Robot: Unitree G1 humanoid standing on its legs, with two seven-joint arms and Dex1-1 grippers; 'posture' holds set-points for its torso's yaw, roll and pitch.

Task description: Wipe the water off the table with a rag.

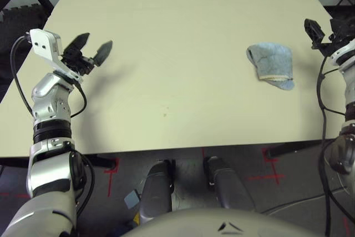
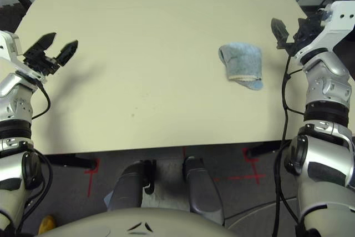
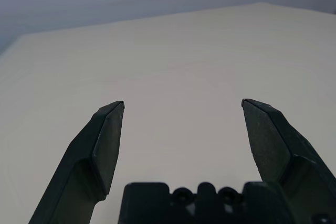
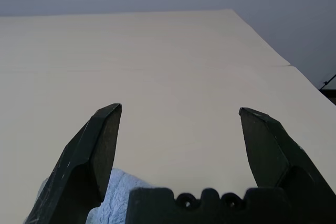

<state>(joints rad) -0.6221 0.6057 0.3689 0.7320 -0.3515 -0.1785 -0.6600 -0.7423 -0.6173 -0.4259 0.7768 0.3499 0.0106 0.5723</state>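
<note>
A crumpled light blue rag [image 1: 271,65] lies on the pale cream desk [image 1: 183,37], toward three o'clock from the desk's middle, its whitish hem turned to the near edge. The right pincer [image 2: 284,33] hangs just beside it, farther toward three o'clock, its black fingers spread wide apart and holding nothing (the rag's edge peeks in under one finger in the right wrist view). The left pincer [image 1: 92,48] hovers over the desk's nine o'clock side, well apart from the rag, fingers likewise spread and holding nothing. A tiny amber-brown speck of water [image 1: 165,115] sits toward six o'clock, near the front edge, between the two arms.
</note>
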